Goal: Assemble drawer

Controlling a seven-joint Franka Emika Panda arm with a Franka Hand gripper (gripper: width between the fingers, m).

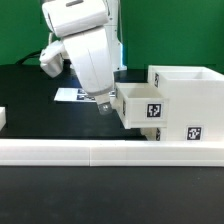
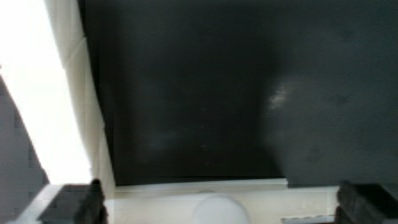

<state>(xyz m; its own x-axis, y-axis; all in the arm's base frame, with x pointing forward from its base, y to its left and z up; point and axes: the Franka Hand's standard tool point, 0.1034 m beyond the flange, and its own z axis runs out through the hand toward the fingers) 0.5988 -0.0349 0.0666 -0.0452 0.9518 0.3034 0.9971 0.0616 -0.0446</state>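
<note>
A small white tray [image 1: 140, 107] with a square tag sits partly inside the big white cube housing [image 1: 190, 85] at the exterior view's right, its outer end sticking out. My gripper [image 1: 105, 104] is at that outer end, tilted down toward it. In the wrist view the gripper [image 2: 217, 206] has its dark fingers [image 2: 73, 205] wide apart. The tray's white end wall [image 2: 160, 195] with a rounded knob [image 2: 210, 210] fills the gap between them. The jaws look open and pressed against the end, not clamped. A second tray is not clearly in view.
The long low white rail [image 1: 100, 151] runs across the front. The marker board [image 1: 72, 96] lies on the black table behind my arm. A white piece [image 1: 3, 118] shows at the exterior view's left edge. A white wall [image 2: 68, 100] runs beside the dark area in the wrist view.
</note>
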